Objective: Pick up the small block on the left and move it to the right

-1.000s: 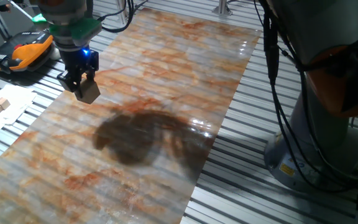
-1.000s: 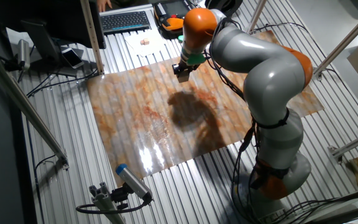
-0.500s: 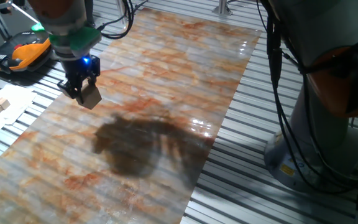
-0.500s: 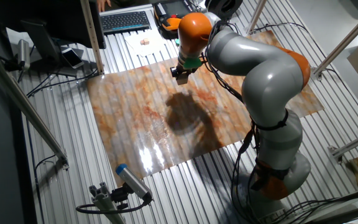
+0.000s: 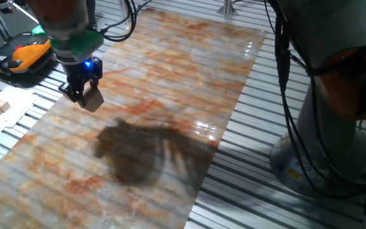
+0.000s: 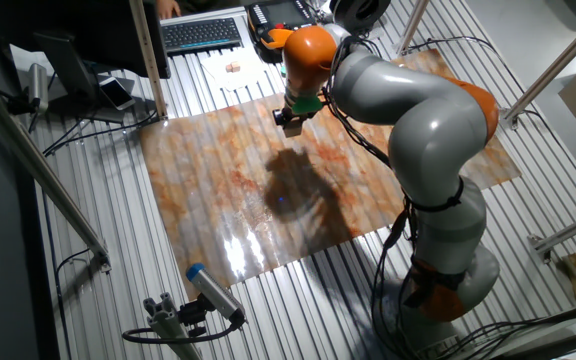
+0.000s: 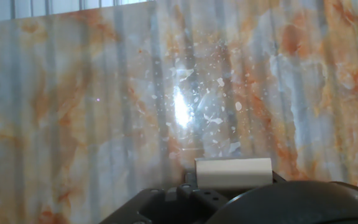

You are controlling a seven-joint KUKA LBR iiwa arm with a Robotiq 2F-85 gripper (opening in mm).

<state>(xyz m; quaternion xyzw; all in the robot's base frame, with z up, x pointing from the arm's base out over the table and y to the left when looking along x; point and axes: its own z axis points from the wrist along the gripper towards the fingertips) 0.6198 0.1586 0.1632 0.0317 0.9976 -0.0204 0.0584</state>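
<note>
The small block (image 5: pixel 93 98) is a light-tan wooden cube held well above the marbled mat (image 5: pixel 170 70), near the mat's left edge. My gripper (image 5: pixel 84 94) is shut on it, under a green ring and a blue light. From the other fixed view the gripper (image 6: pixel 290 118) hangs with the block (image 6: pixel 292 124) over the mat's far edge. In the hand view the block (image 7: pixel 233 172) shows as a pale bar at the bottom centre, above the dark gripper body, with glossy mat above it.
A white paper with two smaller tan cubes (image 5: pixel 2 107) lies left of the mat. An orange and black device (image 5: pixel 24 54) sits behind it, and a keyboard (image 6: pixel 200 33) to the left of the device. The arm's grey base (image 5: pixel 335 127) and cables stand at the right.
The gripper with the block has shifted slightly along the mat's left edge and sunk a little. It stays shut on the block. The arm's shadow on the mat has moved with it.
</note>
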